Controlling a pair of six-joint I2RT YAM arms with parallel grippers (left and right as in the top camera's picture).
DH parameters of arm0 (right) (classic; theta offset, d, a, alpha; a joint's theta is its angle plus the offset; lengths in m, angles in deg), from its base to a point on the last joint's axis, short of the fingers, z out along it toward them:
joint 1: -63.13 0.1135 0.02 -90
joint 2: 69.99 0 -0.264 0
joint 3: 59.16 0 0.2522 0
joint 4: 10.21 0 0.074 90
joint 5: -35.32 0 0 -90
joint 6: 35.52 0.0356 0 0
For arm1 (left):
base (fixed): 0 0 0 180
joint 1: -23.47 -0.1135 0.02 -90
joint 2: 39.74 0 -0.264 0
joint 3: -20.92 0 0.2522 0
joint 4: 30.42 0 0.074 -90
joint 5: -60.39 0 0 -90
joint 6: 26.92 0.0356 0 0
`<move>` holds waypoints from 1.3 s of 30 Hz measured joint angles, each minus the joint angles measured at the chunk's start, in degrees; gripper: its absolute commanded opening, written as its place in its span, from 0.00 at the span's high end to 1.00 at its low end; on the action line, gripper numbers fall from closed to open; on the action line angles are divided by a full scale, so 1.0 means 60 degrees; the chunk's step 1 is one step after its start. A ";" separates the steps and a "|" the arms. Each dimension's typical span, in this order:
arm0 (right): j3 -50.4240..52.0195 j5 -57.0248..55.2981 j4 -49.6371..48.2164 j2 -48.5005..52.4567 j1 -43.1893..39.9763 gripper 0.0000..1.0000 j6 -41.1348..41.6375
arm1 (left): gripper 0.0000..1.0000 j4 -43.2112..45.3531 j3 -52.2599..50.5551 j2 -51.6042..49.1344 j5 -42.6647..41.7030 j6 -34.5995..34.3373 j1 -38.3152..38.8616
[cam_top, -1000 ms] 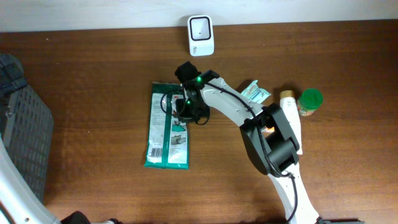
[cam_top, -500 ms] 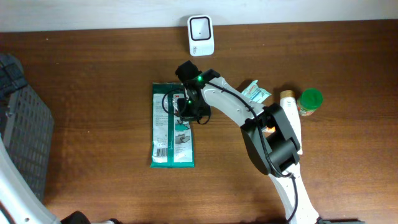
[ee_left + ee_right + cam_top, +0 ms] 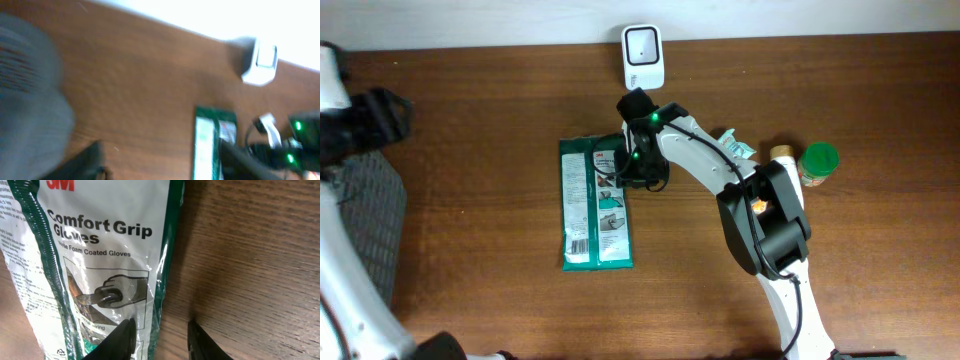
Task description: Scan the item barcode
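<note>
Grey mesh basket (image 3: 360,210) at the left edge of the brown wooden table (image 3: 470,250), and by its far end the left gripper (image 3: 382,112), blurred in its own camera but with fingers (image 3: 92,161) well apart and nothing between. In the middle, green-and-white glove packet (image 3: 590,215) flat on the wood, white scanner (image 3: 643,55) farther back; at the packet's far right edge the right gripper (image 3: 635,172), jaws only narrowly parted, clamping nothing. Further right, small teal sachet (image 3: 732,148) and green-lidded jar (image 3: 817,163).

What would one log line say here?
right gripper: open over glove packet edge | glove packet: flat on table | scanner: at table's far edge
</note>
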 measured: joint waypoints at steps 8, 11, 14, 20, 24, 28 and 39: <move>-0.0015 0.0109 -0.0007 0.0000 -0.0007 0.59 -0.0062 | 0.83 0.1636 -0.2860 -0.2291 -0.0678 0.0073 0.3187; -0.0018 0.0346 -0.0011 0.0000 -0.0044 0.53 -0.0178 | 0.84 0.2932 -0.4404 -0.3676 -0.1610 0.0153 0.3319; 0.0080 0.1009 -0.0076 0.0000 -0.0248 0.53 -0.0310 | 0.87 0.3446 -0.4816 -0.4572 -0.2466 0.0627 0.3428; 0.1253 0.3493 -0.1446 -0.0131 -0.0561 0.52 -0.0463 | 0.93 0.3617 -0.4896 -0.5818 -0.2776 0.1042 0.4007; 0.1475 0.4058 -0.2393 -0.0124 -0.0492 0.75 -0.0379 | 0.94 0.3679 -0.4841 -0.6051 -0.3126 0.0841 0.3938; 0.1577 0.4211 -0.3475 -0.0098 -0.0459 0.96 -0.0113 | 0.95 0.3690 -0.4805 -0.6164 -0.3344 0.0805 0.3901; 0.1574 0.3832 -0.4076 -0.0339 -0.1096 0.96 -0.0459 | 0.85 0.3606 -0.4699 -0.4819 -0.2004 0.0739 0.3504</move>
